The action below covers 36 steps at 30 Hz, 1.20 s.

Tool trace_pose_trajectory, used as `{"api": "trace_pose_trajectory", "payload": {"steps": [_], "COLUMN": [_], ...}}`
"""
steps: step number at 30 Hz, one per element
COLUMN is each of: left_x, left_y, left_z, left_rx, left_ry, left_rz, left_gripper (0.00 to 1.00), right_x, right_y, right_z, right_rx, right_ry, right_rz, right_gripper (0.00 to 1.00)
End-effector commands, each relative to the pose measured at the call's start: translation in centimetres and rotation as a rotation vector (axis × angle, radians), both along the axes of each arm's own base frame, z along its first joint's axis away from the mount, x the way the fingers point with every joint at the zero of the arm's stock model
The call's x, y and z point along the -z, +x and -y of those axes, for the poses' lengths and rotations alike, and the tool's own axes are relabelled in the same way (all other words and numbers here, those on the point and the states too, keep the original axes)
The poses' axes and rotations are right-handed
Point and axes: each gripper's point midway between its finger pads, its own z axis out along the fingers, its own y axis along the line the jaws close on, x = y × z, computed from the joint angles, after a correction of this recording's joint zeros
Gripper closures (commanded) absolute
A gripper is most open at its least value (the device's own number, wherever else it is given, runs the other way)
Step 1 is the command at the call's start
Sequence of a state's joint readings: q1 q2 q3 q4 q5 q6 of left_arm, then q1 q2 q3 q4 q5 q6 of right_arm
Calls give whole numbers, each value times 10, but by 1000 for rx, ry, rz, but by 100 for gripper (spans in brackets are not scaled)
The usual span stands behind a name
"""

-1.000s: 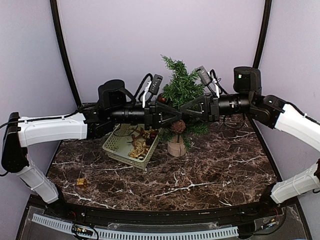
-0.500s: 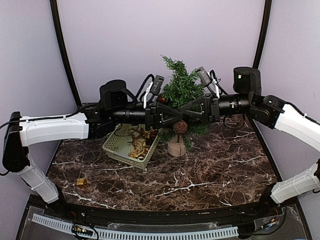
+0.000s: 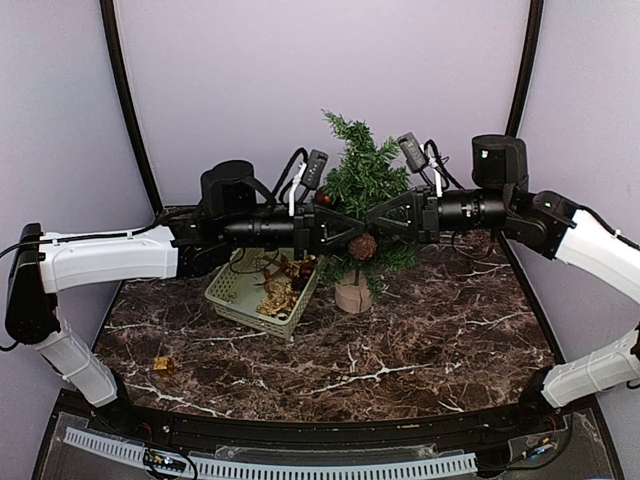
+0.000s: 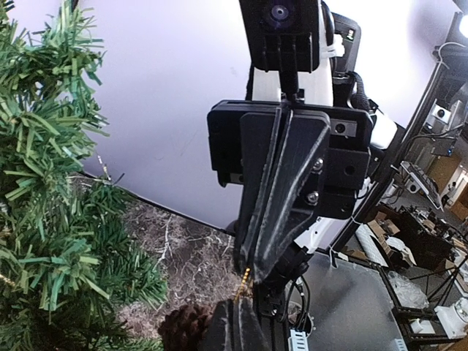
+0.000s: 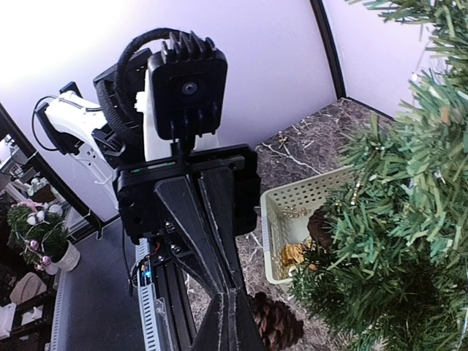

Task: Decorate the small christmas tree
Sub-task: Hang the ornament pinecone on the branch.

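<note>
The small christmas tree [image 3: 365,175] stands at the back centre on a round wooden base [image 3: 352,293]. In front of it my left gripper [image 3: 352,227] and right gripper [image 3: 367,226] meet tip to tip, both shut. A brown pinecone [image 3: 362,246] hangs just below the tips on a gold beaded string [image 4: 246,280]. In the left wrist view the string runs from the right gripper [image 4: 252,259] down into my own shut fingers [image 4: 238,325], beside the pinecone [image 4: 186,329]. In the right wrist view the pinecone [image 5: 276,319] hangs beside my shut right gripper [image 5: 232,325].
A pale green basket [image 3: 232,295] with gold and brown ornaments sits left of the tree; the basket's rim [image 5: 272,219] also shows in the right wrist view. A small gold ornament [image 3: 163,365] lies on the dark marble table [image 3: 420,350] at the front left.
The left gripper's jaws have closed at the right gripper's tip. The pinecone hangs slightly higher and further right than before. The right arm has drawn back slightly to the right; the left arm holds its place.
</note>
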<state>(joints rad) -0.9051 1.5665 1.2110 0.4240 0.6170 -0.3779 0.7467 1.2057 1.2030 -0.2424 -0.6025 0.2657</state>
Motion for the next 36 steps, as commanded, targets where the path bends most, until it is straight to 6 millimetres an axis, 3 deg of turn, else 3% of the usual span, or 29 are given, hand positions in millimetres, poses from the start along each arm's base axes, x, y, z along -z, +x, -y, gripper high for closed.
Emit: {"api": "trace_pose_trajectory", "payload": {"steps": [1,8,25,36], "left_x": [-16,-15,16,12], "left_y": [8,16,28,40], "left_z": [-13,-13,-3,1], "left_rx": [-77,-113,-118,-138], "left_ry": [-20,-17,71,49], "left_rz": [21,4,-88,-107], "left_gripper": [100,100,100,100], "right_x": [-2,3,28,28], "right_y": [13,22,41,51], "right_z": [8,9,2,7], "right_rx": [88,131,190,261], "right_ry": [-27,-49,-96,-93], "right_rz": [50,47,-17,-24], "right_gripper": [100,100,100,100]}}
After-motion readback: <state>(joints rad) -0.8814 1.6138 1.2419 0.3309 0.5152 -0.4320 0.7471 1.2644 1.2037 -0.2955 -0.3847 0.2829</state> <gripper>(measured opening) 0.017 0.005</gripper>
